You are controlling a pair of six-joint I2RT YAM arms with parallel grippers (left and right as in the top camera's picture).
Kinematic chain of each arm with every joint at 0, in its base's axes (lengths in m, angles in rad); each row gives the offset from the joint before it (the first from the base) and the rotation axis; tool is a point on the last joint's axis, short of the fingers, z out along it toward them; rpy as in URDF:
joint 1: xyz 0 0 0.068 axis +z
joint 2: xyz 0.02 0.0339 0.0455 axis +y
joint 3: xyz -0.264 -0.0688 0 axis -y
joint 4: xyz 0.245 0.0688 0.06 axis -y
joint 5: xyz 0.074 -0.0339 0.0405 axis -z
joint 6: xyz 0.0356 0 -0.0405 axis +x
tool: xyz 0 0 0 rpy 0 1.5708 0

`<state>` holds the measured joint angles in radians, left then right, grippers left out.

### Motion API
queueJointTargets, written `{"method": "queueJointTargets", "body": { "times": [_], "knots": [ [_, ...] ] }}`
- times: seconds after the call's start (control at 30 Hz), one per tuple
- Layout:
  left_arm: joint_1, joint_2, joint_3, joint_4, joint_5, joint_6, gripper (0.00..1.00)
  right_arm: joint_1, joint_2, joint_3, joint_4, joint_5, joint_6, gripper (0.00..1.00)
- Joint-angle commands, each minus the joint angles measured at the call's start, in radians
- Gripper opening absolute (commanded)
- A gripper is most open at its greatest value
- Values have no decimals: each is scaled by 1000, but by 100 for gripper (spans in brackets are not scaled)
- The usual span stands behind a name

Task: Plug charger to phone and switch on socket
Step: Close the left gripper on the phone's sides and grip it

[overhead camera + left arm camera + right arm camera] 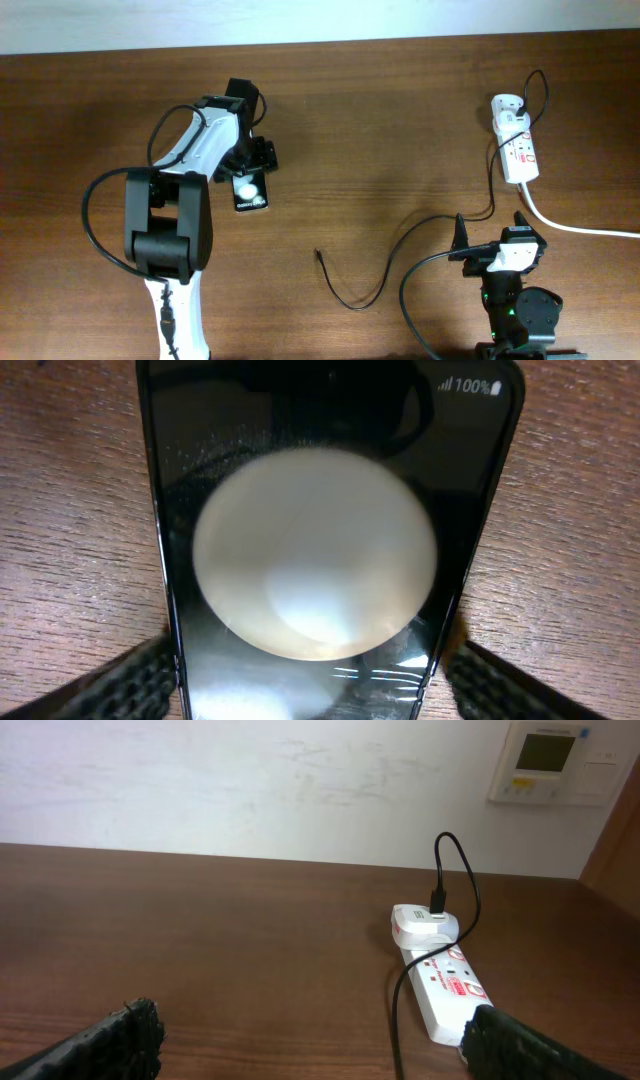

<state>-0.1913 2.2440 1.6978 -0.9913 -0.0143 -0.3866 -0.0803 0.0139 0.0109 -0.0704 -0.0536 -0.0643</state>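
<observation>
Looks early in the task, with both steps left to do. Finds the phone [251,192] flat on the desk [380,120], left of middle and nearer the far edge, straddled across its long sides by the open left fingers [100,685]. Shows a glossy black screen, lit, with a large white round glow and "100%" in one corner. Leaves the charger [397,1020] unplugged at the phone end, with its connector tip [319,255] loose towards the middle of the near edge, well apart from the phone, and its other end in the white adapter [507,105] on the socket [520,150] by the far right corner. Cannot tell the switch position. Has the right fingers [90,1050] spread open and empty by the near right corner.
</observation>
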Motion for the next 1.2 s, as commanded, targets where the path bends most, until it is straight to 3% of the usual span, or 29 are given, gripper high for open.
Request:
{"method": "queueJointTargets", "body": {
  "times": [0.0,0.57,0.7,0.97,1.17],
  "knots": [
    [3,51,-44,3,-16,-9,85,8,-8,-5,-3,-17,-7,99],
    [3,51,-44,3,-19,-2,84,8,-8,-5,-3,-17,-7,99],
    [3,51,-44,3,-20,-2,71,8,-8,-5,-3,-17,-7,99],
    [3,51,-44,3,-20,-2,65,8,-8,-5,-3,-17,-6,99],
    [3,51,-44,3,-20,-2,40,8,-8,-5,-3,-17,-7,99]
  ]
}}
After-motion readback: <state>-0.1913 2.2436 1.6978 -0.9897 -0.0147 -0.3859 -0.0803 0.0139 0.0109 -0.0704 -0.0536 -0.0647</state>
